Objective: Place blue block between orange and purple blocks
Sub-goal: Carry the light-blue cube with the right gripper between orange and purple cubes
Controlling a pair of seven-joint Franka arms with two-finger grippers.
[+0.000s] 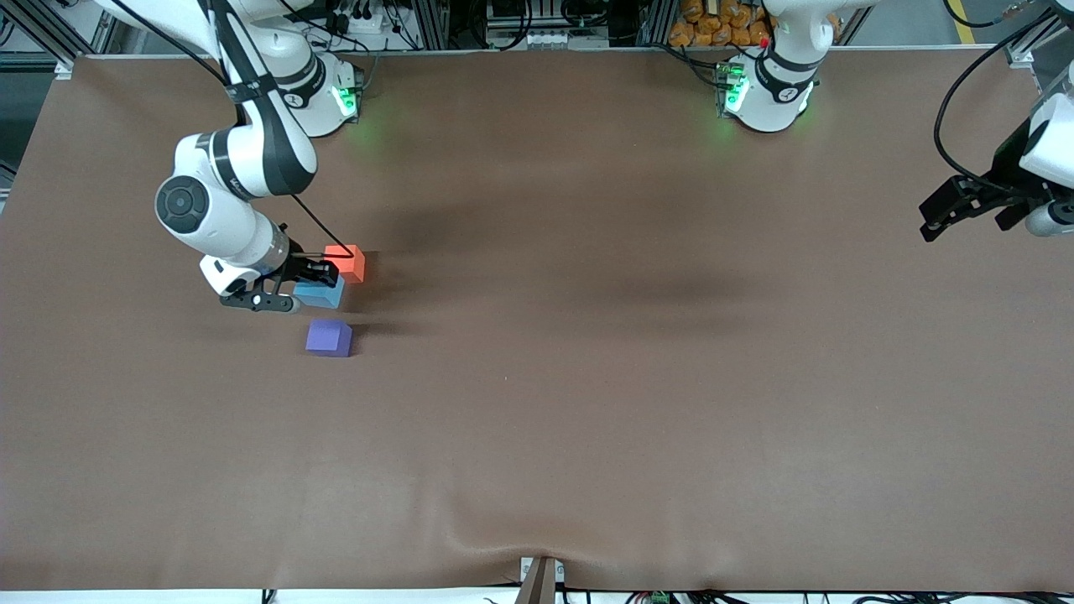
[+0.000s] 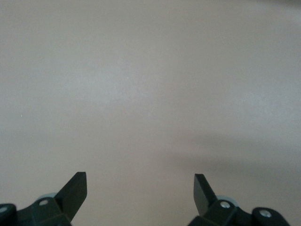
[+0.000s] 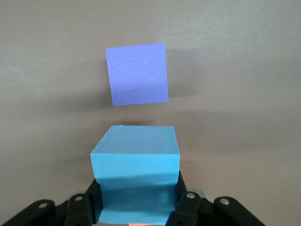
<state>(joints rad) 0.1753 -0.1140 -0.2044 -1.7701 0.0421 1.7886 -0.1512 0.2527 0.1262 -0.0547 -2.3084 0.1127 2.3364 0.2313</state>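
Observation:
My right gripper (image 1: 309, 283) (image 3: 136, 203) is shut on the light blue block (image 1: 324, 295) (image 3: 135, 160), with one finger on each side of it. The blue block is low over the table, between the orange block (image 1: 350, 262) and the purple block (image 1: 329, 338) (image 3: 137, 74). It is close beside the orange block, and a gap separates it from the purple one, which lies nearer the front camera. Only a sliver of orange shows under the blue block in the right wrist view. My left gripper (image 1: 930, 220) (image 2: 140, 186) is moving, open, over bare table at the left arm's end.
A brown cloth covers the table (image 1: 587, 377). The two arm bases (image 1: 323, 92) (image 1: 768, 92) stand along the edge farthest from the front camera. A small bracket (image 1: 541, 577) sits at the table's front edge.

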